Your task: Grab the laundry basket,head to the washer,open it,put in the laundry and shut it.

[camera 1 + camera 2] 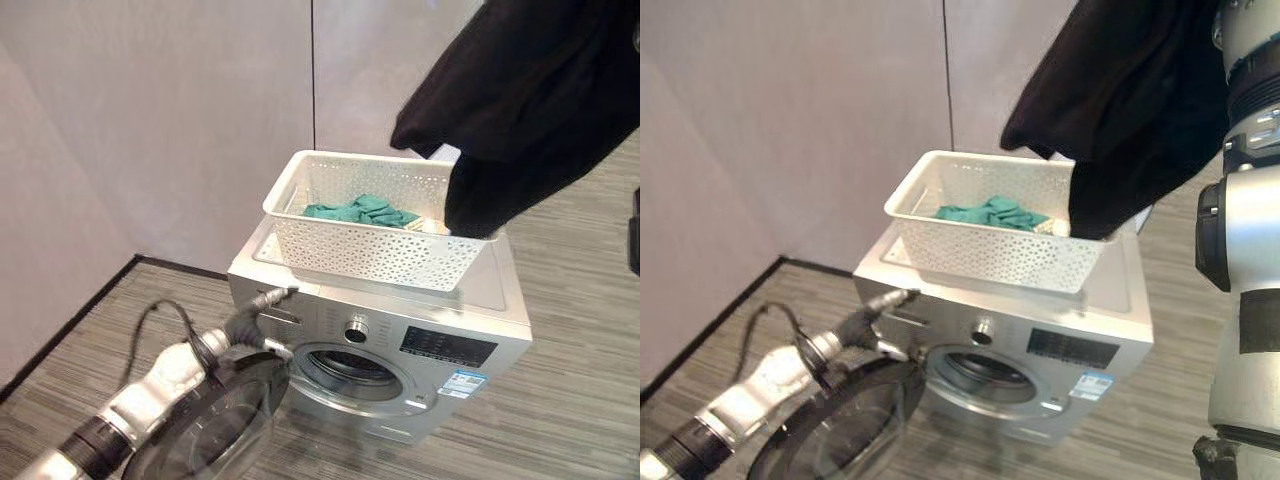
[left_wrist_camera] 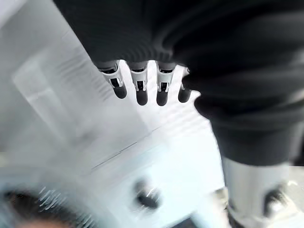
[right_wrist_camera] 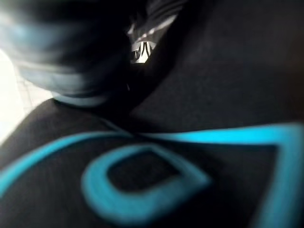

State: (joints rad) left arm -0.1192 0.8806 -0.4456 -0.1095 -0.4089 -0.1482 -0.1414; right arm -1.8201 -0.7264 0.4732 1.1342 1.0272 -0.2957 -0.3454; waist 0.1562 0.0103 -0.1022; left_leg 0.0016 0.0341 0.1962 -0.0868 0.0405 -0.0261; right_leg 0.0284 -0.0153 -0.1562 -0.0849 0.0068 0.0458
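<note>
Four straight-fingered left hand (image 2: 142, 88) fingers near the washer (image 1: 400, 340); right wrist view alone: blue-printed black garment (image 3: 190, 142), right-hand grip unclear.

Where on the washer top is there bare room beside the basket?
Bare strips of the washer top lie in front of the white basket and along its far right edge. The black garment hangs over the basket's right end, crowding it; green laundry lies inside.

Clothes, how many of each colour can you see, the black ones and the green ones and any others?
Black clothes: 1, the black garment hanging above the basket.
Green clothes: 1 bundle, the green cloth inside the basket.
Pale clothes: 1 small bit beside the green cloth, too hidden to tell more.
Total: 3
</note>
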